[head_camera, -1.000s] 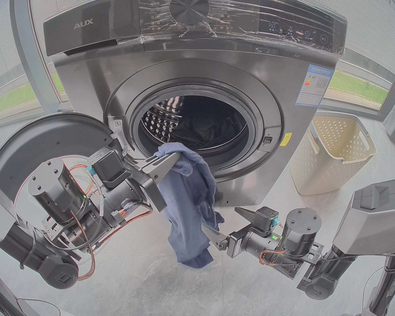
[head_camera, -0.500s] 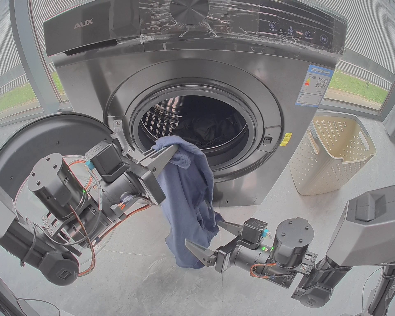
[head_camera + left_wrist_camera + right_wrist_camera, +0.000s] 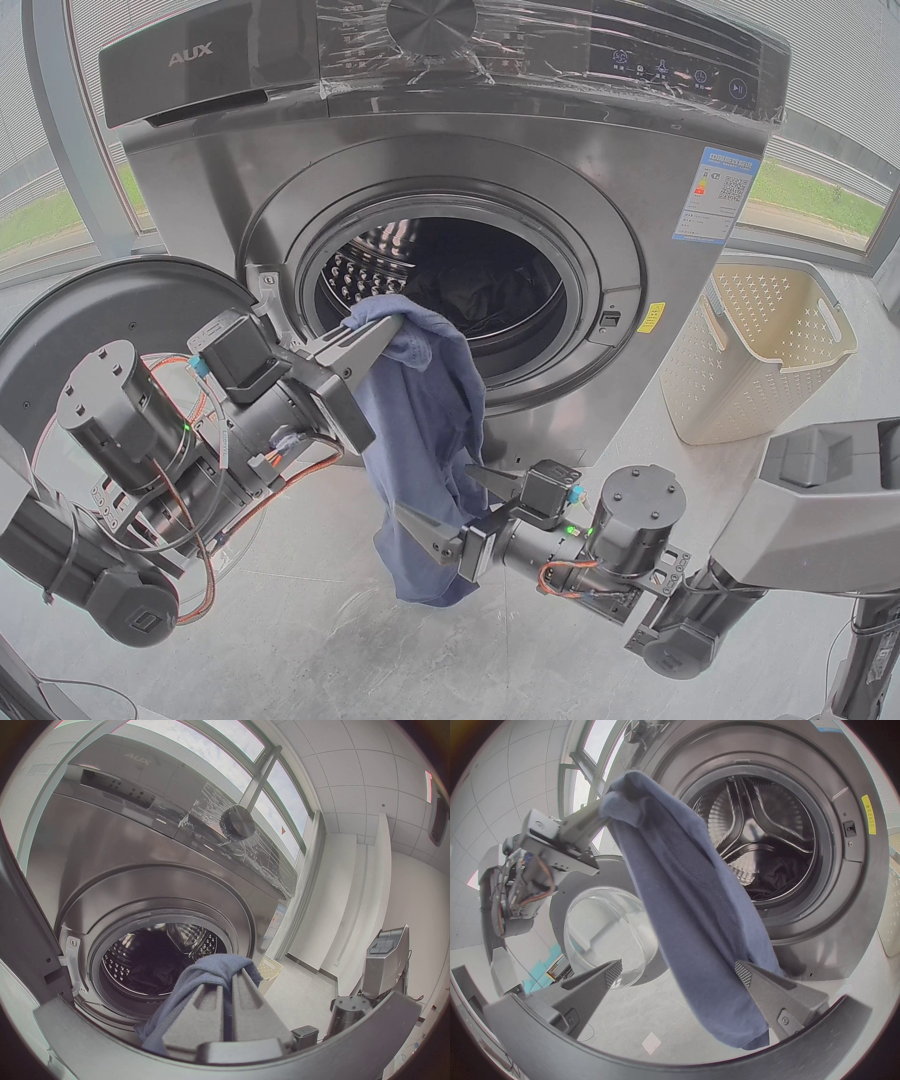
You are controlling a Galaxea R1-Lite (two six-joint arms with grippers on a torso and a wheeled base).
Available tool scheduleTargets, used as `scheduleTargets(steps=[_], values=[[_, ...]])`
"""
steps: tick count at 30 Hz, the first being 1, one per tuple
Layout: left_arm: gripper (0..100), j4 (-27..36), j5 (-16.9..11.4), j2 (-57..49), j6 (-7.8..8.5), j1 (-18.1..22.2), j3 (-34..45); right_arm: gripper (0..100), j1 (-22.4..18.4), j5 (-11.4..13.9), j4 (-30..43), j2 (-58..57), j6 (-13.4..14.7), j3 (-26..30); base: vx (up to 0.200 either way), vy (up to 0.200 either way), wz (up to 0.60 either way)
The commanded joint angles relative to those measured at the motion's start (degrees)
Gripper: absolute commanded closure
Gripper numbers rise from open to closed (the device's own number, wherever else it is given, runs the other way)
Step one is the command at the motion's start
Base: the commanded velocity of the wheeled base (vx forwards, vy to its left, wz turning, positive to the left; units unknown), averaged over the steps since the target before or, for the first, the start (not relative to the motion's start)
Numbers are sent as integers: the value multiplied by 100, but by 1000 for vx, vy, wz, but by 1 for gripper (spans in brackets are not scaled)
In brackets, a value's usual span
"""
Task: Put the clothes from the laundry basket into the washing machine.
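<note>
Head view: left claw (image 3: 394, 326) holds garment (image 3: 424, 441); washing machine (image 3: 234, 178) label (image 3: 714, 195) blue.

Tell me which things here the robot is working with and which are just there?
In the job: blue garment, left gripper clamped on it, open right gripper at its lower part, washing machine, dark clothes inside, laundry basket.
Just there: label sticker, plastic wrap, window.

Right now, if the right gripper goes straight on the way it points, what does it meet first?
The blue garment held up by the left gripper; it hangs just ahead of the open right gripper, in line with its gap, though exact depth is unclear.
</note>
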Motion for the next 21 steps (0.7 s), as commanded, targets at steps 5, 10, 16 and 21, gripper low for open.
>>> scheduleTargets(steps=[5, 10, 16, 21], values=[[100, -109, -2, -32, -1, -10, 5, 0, -509, 52, -13, 657, 7, -740, 0, 0, 0], [100, -162, -11, -40, -1, -18, 5, 0, -931, 140, -13, 965, 7, -1039, 0, 0, 0], [100, -188, -19, -40, -1, -36, 5, 0, -1037, 140, -13, 1158, 7, -1241, 0, 0, 0], [100, -188, -19, -40, -1, -45, 5, 0, -984, 122, -4, 1202, -1, -1399, 0, 0, 0]])
